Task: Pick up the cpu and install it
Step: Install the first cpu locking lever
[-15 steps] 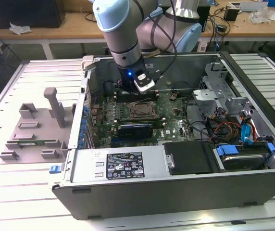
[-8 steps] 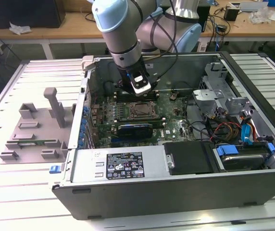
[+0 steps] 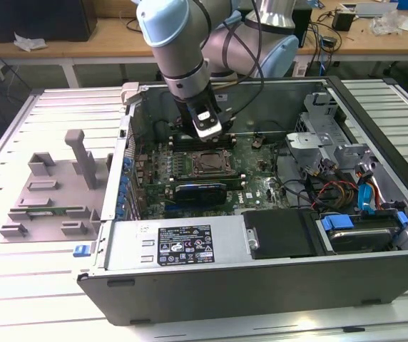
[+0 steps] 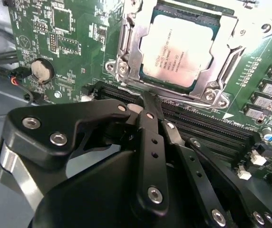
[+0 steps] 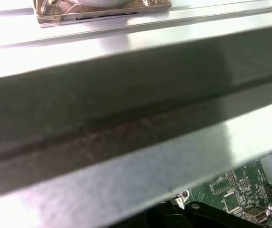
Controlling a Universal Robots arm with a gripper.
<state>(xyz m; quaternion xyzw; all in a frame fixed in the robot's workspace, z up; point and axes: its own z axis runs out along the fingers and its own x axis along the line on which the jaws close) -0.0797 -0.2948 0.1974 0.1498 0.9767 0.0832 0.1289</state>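
The cpu [image 4: 179,50], a flat square chip with a dull silvery top, lies in its socket on the green motherboard, framed by the metal socket bracket [image 4: 126,57]. In the second wrist view my gripper [image 4: 147,100] is shut with nothing between its fingers, its black tips just short of the socket's edge, over the memory slots [image 4: 207,126]. The exterior view has the gripper [image 3: 210,137] lowered into the open computer case, just above and behind the socket holding the cpu [image 3: 209,164].
A grey fixture tray [image 3: 54,192] lies outside the case at the exterior view's left. A black expansion card [image 3: 200,191] stands in front of the socket. The power supply [image 3: 179,242], drive bays and cables [image 3: 339,192] crowd the case. The case's metal wall [image 5: 126,118] is close by.
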